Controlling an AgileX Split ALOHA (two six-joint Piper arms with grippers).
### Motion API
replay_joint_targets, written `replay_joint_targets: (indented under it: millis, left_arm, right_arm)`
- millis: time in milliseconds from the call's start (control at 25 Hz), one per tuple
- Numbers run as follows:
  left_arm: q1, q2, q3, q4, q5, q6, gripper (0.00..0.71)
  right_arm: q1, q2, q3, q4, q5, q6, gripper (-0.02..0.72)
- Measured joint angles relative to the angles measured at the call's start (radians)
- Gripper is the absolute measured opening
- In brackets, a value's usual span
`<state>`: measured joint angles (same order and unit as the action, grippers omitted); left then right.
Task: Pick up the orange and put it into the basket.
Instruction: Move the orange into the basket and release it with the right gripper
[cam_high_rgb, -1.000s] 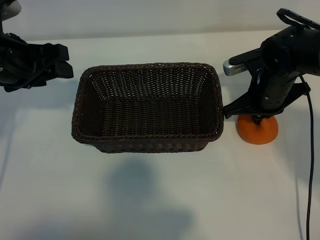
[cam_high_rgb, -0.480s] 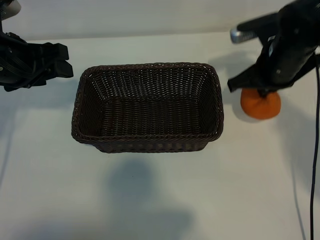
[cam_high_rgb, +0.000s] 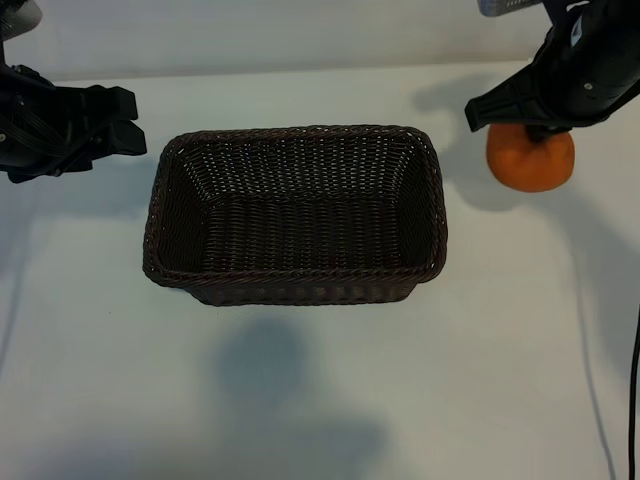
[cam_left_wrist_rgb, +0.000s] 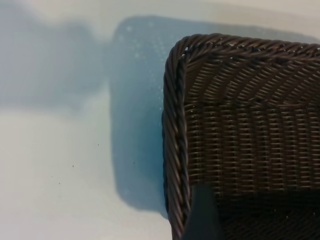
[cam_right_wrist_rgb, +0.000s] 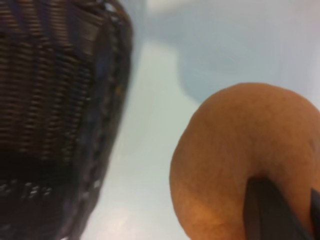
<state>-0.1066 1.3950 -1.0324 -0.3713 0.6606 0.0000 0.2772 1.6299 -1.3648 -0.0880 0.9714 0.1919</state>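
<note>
in the exterior view, one orange is seen lifted off the table, pinched at its top by the right gripper, to the right of the one basket and outside it. the left gripper is parked left of the basket, its jaws spread.

in the left wrist view, only a basket corner is shown.

in the right wrist view, a dark finger is pressed into dimpled peel; the orange is judged light, firm, somewhat soft-skinned, and apt to roll.
</note>
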Motion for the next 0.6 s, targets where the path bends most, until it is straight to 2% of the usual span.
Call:
replay_joint_targets:
  millis: [160, 360, 600]
  left_arm:
    - [0.000, 0.000, 0.000, 0.000, -0.001, 0.000, 0.590]
    - [0.000, 0.000, 0.000, 0.000, -0.002, 0.000, 0.589]
    - [0.000, 0.000, 0.000, 0.000, -0.002, 0.000, 0.589]
  right_arm:
    - [0.000, -0.007, 0.000, 0.088, 0.001, -0.046, 0.065]
    - [0.000, -0.009, 0.000, 0.156, -0.003, -0.091, 0.065]
    - [0.046, -0.009, 0.000, 0.181, -0.022, -0.125, 0.065]
